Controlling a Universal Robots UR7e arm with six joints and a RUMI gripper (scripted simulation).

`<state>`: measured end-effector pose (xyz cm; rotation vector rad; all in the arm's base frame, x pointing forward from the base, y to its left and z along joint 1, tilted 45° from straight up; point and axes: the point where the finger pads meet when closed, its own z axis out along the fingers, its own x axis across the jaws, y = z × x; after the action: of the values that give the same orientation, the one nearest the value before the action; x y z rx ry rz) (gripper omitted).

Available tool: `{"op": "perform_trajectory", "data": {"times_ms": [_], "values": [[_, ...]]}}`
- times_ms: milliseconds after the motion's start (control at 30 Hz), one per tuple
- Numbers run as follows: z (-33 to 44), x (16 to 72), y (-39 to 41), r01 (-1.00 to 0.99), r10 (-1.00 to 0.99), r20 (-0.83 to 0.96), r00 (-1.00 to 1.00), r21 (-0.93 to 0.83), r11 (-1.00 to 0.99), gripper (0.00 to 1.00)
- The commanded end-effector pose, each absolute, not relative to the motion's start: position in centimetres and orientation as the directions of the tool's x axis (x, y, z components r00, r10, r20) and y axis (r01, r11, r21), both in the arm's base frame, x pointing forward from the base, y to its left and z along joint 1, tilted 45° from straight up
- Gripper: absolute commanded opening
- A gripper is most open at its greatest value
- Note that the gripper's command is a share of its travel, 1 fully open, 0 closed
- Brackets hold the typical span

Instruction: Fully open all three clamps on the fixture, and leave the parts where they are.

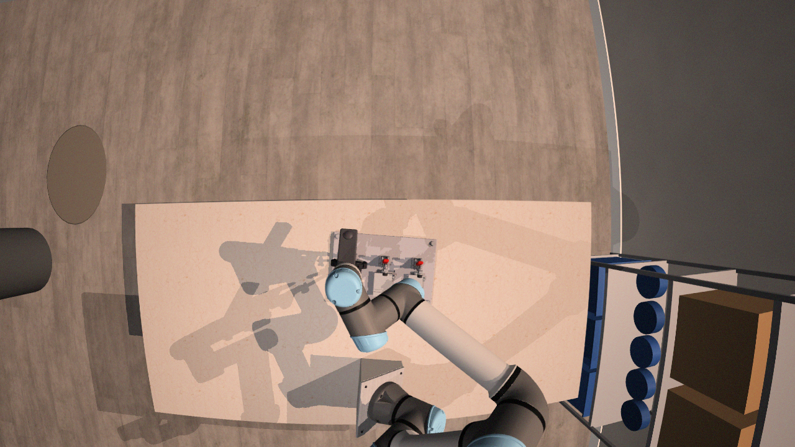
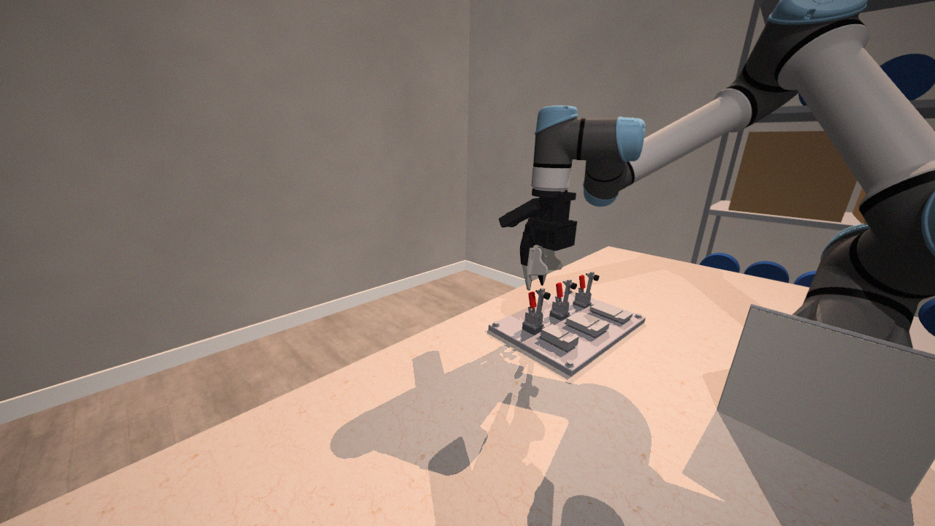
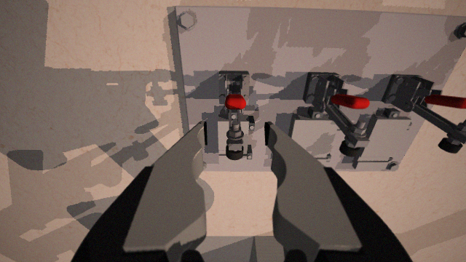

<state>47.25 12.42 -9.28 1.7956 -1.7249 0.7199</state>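
Red handles stand upright on all three clamps (image 2: 556, 300) of the grey fixture (image 2: 567, 330), mid-table (image 2: 326, 405). The gripper (image 3: 234, 132) hovers above the nearest clamp (image 3: 236, 120), fingers partly apart, gripping nothing. Grey parts (image 2: 586, 324) sit on the plate.

Tool (image 3: 234, 136) part-open and empty above the left red-handled clamp (image 3: 235, 113) on the grey fixture plate (image 3: 291, 40).
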Motion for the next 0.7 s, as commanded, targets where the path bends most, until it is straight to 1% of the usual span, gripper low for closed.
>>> {"op": "perform_trajectory", "data": {"times_ms": [0,667], "values": [[-8.8,47.3,12.9,-0.999,-0.709,0.704,0.036,0.018,-0.033,0.28],[-5.7,47.2,16.0,-0.999,-0.709,0.704,0.036,0.018,-0.033,0.28]]}}
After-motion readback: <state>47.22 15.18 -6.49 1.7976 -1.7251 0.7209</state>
